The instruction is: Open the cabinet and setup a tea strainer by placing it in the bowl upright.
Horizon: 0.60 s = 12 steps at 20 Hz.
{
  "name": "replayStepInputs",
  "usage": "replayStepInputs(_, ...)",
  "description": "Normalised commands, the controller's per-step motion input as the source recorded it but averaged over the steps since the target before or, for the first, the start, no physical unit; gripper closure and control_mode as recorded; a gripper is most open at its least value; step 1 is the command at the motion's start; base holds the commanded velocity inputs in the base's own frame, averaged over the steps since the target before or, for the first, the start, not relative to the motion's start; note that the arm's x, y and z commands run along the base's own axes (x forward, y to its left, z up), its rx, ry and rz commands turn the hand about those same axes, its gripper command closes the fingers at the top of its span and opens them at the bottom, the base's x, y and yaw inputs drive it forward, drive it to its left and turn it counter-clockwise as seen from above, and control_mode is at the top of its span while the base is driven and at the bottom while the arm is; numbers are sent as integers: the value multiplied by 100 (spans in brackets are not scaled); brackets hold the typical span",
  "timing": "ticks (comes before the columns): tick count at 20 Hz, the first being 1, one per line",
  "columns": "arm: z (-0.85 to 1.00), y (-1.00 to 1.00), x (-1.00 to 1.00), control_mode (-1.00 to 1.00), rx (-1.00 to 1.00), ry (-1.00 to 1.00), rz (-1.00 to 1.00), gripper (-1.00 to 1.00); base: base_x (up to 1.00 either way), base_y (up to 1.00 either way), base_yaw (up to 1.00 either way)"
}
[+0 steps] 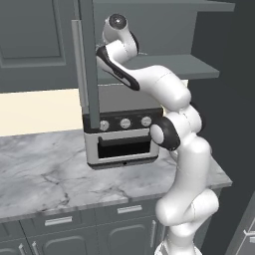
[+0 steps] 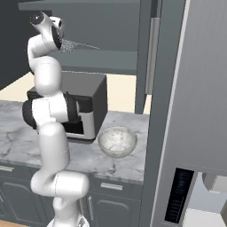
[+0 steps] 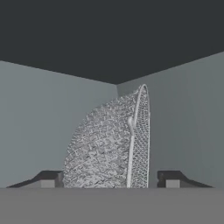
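The tall dark grey cabinet stands open, its door (image 2: pixel 144 57) swung out with the long silver bar handle (image 2: pixel 154 53) facing me; in the left base view the door (image 1: pixel 90 64) is edge-on. My arm reaches onto the grey shelf (image 2: pixel 106 62) inside. The tea strainer (image 3: pixel 109 144), a silver mesh dome with a thin rim, lies between my spread fingertips (image 3: pixel 50 179), and its thin handle points right in the right base view. My gripper (image 3: pixel 109 179) is open around it, the left tip near the mesh. The marbled bowl (image 2: pixel 117 141) sits on the counter below.
A toaster oven (image 1: pixel 122 142) stands on the marble counter (image 1: pixel 45 174) under the shelf, beside the bowl. A tall grey fridge (image 2: pixel 195 111) walls off the right side. Low cabinets with short handles (image 1: pixel 59 220) run under the counter.
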Motion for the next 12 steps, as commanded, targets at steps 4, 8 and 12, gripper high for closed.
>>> replayStepInputs(4,-2,0,3,-100,0,0,0,100,0,0,0)
replayStepInputs(8,0,0,0,-100,0,0,0,100,0,0,0)
replayStepInputs(12,0,0,-8,-100,0,-6,0,100,0,0,0)
